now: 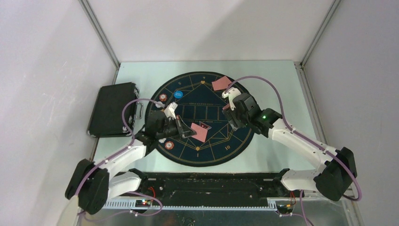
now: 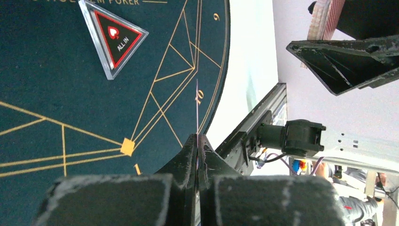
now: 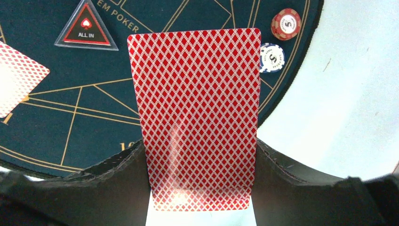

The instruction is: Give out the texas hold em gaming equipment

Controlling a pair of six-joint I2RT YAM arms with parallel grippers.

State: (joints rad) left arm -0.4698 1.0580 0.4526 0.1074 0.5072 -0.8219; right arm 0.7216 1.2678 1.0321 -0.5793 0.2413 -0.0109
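**Top view.**
- Table [image 1: 263, 84], pale, bearing a round dark mat [image 1: 211, 150] with gold lines.
- Case [image 1: 113, 109], black, shut, on the table just left of the mat.
- Far card [image 1: 222, 83], pink back up, at the mat's far right rim.
- Far blue chip [image 1: 178, 94] and far red chip [image 1: 163, 98], near each other on the far left part of the mat.
- Left gripper [image 1: 188, 131], over the near left of the mat, pinching a card [image 1: 200, 133] that shows its pink back, tilted.
- Right gripper [image 1: 231, 115], over the right of the mat. Finger state cannot be told from here.

**Left wrist view.**
- Left fingers [image 2: 186, 155] pressed together on the card, which shows edge-on as a thin line rising from between the tips.
- Token [image 2: 113, 37], a red-and-black triangle marked ALL IN, flat on the mat, apart from the fingers.
- Deck [image 2: 322, 19], a thick stack seen from its edge, gripped by the right gripper at upper right, above the table.

**Right wrist view.**
- Deck fills the centre with its red diamond back. The black fingers close on its lower part from both sides.
- Token lies on the mat at upper left.
- Card shows at the left edge, over the mat.
- Near red chip [image 3: 286, 23] and near blue chip [image 3: 272, 57], both marked 5, lie just beside each other at the mat's rim, to the right of the deck.
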